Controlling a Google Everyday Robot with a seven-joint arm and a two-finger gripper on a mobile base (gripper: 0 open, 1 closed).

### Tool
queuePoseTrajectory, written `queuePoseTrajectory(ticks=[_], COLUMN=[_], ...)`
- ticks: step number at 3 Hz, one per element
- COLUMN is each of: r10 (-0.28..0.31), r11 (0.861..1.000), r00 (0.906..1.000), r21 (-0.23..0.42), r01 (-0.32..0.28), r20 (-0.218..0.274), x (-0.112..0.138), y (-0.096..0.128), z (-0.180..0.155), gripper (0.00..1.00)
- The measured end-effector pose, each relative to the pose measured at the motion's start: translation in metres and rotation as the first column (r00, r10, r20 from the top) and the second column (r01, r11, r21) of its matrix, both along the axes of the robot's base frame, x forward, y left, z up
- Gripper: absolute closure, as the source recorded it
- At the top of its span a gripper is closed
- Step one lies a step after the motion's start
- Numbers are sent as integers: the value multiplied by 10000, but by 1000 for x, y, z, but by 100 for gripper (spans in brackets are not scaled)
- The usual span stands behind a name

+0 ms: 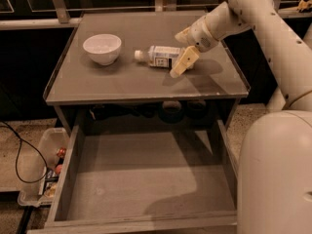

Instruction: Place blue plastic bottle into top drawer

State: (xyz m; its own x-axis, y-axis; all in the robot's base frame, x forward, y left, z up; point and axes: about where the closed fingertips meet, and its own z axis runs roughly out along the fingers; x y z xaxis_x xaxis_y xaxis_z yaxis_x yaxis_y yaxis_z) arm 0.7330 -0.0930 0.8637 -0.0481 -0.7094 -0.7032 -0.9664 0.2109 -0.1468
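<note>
The blue plastic bottle lies on its side on the grey cabinet top, white cap pointing left toward the bowl. My gripper is at the bottle's right end, low over the top. It is open, with one finger in front of the bottle's base and the other behind it. The bottle rests on the surface. The top drawer is pulled out below the cabinet top, and its flat bottom is bare.
A white bowl stands on the cabinet top, left of the bottle. A clear plastic bin of clutter and a black cable lie on the floor at the left. My arm and body fill the right side.
</note>
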Motion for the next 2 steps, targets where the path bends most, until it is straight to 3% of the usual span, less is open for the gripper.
queuePoseTrajectory(ticks=[1,2], r10=[145,153], r11=[9999,9998], r00=[9980,9979], r21=[-70,-73], r01=[-150,-158], r20=[-613,-631], x=[2,2], y=[10,10], z=[-22,-23], gripper=[0,19])
